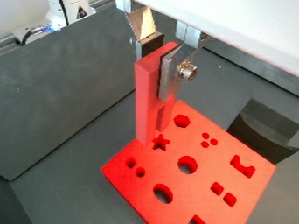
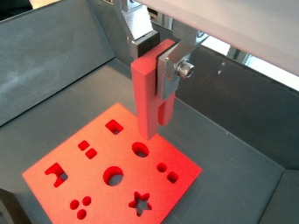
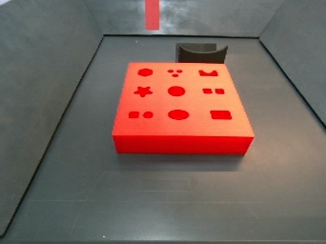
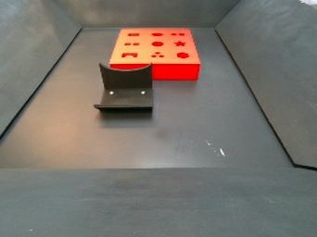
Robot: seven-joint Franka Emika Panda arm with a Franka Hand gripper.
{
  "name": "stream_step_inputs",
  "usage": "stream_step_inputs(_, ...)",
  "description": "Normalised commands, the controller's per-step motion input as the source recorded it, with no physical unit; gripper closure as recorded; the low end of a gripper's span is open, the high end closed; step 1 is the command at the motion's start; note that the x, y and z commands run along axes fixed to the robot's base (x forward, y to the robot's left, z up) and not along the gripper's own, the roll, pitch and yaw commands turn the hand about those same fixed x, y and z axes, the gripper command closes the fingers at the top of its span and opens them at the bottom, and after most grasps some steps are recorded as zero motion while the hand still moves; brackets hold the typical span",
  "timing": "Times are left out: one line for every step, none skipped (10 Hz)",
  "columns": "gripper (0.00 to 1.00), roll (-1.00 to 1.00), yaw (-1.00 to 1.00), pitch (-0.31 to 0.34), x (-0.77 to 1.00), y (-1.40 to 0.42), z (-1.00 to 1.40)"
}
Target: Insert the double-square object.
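Fingers [image 1: 173, 70] clamped on upright double-square object [image 1: 149, 101], gripper above red block [image 1: 198, 171].

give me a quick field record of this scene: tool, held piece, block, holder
tool: tool above the block, fingers clamped on the double-square object
held piece: double-square object, red-pink bar hanging upright, lower end above the block, not yet inserted
block: flat red block on the dark floor, shaped holes in its top face, all empty
holder: small dark curved holder, standing on the floor apart from the block
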Motion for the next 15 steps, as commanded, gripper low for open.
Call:
stream_step_inputs(1.00,0.14,0.00,0.000,0.02,0.18,-0.47)
stream_step_inputs(1.00,0.14,0.00,-0.050,0.00,0.27,-0.70)
stream_step_inputs(1.00,0.11,0.01,-0.094,0.00,0.36,-0.71)
stream_step_inputs(1.00,0.05,0.10,-0.096,0.07,0.45,-0.59)
stream_step_inputs(1.00,0.02,0.11,-0.060,0.39,0.40,-0.51)
stream_step_inputs(1.00,0.00,0.00,-0.101,0.59,0.33,-0.48)
stream_step_inputs(1.00,-0.05,0.00,-0.176,0.65,0.23,-0.43)
stream_step_inputs(1.00,-0.07,-0.07,-0.193,0.65,0.13,-0.38)
stream_step_inputs(1.00,-0.15,-0.21,-0.186,0.64,0.13,-0.30)
stream_step_inputs(1.00,-0.21,-0.37,-0.220,0.66,0.07,-0.26)
stream_step_inputs(1.00,-0.24,-0.48,-0.249,0.53,0.11,-0.21)
stream_step_inputs(1.00,-0.24,-0.59,-0.250,0.42,0.13,-0.23)
stream_step_inputs(1.00,-0.20,-0.73,-0.216,0.30,0.11,-0.29)
stream_step_inputs(1.00,-0.13,-0.83,-0.131,0.27,0.05,-0.37)
stream_step_inputs(1.00,-0.03,-0.94,-0.100,0.16,0.00,-0.41)
